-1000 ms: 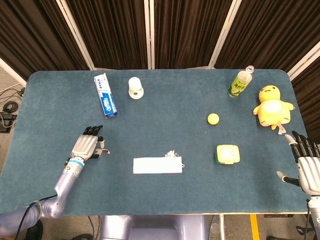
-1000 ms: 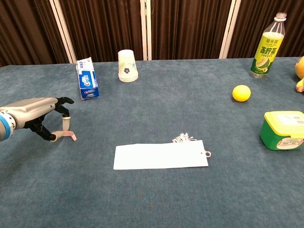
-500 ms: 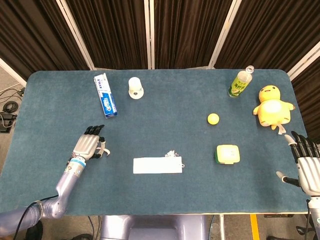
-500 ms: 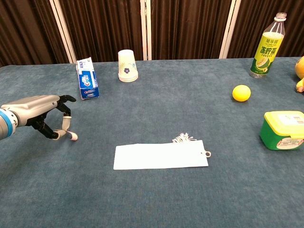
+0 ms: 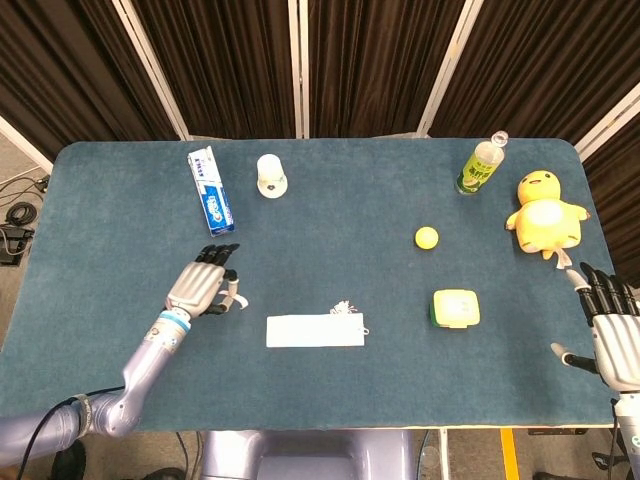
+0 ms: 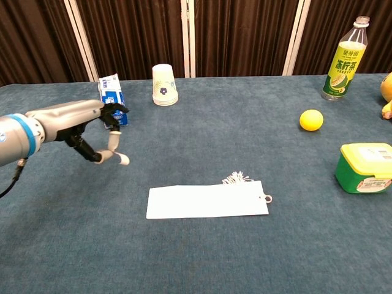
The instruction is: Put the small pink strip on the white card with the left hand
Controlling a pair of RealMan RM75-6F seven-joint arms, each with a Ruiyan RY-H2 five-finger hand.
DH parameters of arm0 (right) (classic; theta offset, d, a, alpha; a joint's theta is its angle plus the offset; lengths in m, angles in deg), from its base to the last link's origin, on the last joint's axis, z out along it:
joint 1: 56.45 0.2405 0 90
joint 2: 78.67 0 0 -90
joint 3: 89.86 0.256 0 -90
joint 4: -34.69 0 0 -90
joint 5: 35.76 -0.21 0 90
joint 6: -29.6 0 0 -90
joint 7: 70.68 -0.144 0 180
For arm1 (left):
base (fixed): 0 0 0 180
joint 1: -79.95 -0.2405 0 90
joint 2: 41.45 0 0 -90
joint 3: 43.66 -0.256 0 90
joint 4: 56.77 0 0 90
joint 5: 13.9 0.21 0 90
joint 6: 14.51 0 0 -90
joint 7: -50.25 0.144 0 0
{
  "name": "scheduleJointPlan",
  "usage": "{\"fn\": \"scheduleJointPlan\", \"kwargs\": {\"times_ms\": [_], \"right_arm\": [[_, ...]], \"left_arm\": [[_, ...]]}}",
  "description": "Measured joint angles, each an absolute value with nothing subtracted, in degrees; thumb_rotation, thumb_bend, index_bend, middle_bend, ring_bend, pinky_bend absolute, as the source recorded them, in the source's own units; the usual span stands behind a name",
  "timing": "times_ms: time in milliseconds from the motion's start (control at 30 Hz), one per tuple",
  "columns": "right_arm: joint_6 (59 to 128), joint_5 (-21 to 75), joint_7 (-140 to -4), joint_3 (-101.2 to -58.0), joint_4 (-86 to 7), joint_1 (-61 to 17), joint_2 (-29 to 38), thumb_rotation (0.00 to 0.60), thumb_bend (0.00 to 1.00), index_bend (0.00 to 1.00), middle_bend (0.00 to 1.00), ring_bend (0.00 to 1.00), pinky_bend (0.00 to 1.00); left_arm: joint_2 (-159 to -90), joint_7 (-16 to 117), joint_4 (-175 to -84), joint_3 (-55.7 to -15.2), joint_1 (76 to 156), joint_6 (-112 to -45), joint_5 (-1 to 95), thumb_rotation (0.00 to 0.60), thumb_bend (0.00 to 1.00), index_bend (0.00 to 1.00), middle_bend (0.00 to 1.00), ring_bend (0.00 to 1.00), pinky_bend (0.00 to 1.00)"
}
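The robot's left hand (image 5: 206, 286) hangs above the blue table (image 5: 330, 215), pinching the small pink strip (image 6: 114, 155) between thumb and a finger while the other fingers reach forward. The chest view shows the strip clear of the cloth, dangling from the fingertips (image 6: 105, 154). The white card (image 5: 314, 331) lies flat at 4 o'clock from that hand, near but apart, with a small tuft of white thread (image 5: 343, 307) touching its far edge and a little ring at its right corner.

At 12 o'clock from the left hand lies a blue-and-white toothpaste box (image 5: 211, 190), and just right of it an upturned paper cup (image 5: 270, 174). A small yellow ball (image 5: 427, 237) sits at 2 o'clock from the card; a yellow-lidded green box (image 5: 456, 308) sits at 3 o'clock. A green drink bottle (image 5: 480, 164) and a yellow plush duck (image 5: 545, 212) stand at the far right of the table.

The right hand (image 5: 612, 336) hangs off the table's right edge, fingers spread and holding nothing.
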State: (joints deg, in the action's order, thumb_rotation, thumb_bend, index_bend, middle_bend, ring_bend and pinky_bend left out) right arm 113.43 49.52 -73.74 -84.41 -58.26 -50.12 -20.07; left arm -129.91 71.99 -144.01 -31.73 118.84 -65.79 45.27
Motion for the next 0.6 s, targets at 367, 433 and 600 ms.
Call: {"fn": "scheduleJointPlan", "kwargs": {"times_ms": [367,433,600], "right_arm": [[113.03,48.88,-73.76,-84.27,-57.78,-50.01,-19.93,0.600,0.00,0.04,0.00,0.00,0.00],[113.00,48.75,-73.86,-84.21,-57.69,-50.01,-19.93,0.600,0.00,0.04,0.00,0.00,0.00],[112.73,48.42,-74.13,-84.16,-57.31,-49.97,-19.86,0.600,0.00,0.04,0.00,0.00,0.00]], "left_arm": [[-128.89,84.92,-149.48,-30.81,128.30,-60.88,33.10,0.600,0.44,0.64,0.00,0.00,0.00],[-129.34,87.20,-149.75,-31.02,130.12,-60.80,30.11,0.600,0.44,0.64,0.00,0.00,0.00],[-132.23,94.38,-149.75,-32.24,136.29,-62.28,21.69,0.600,0.44,0.64,0.00,0.00,0.00]]}}
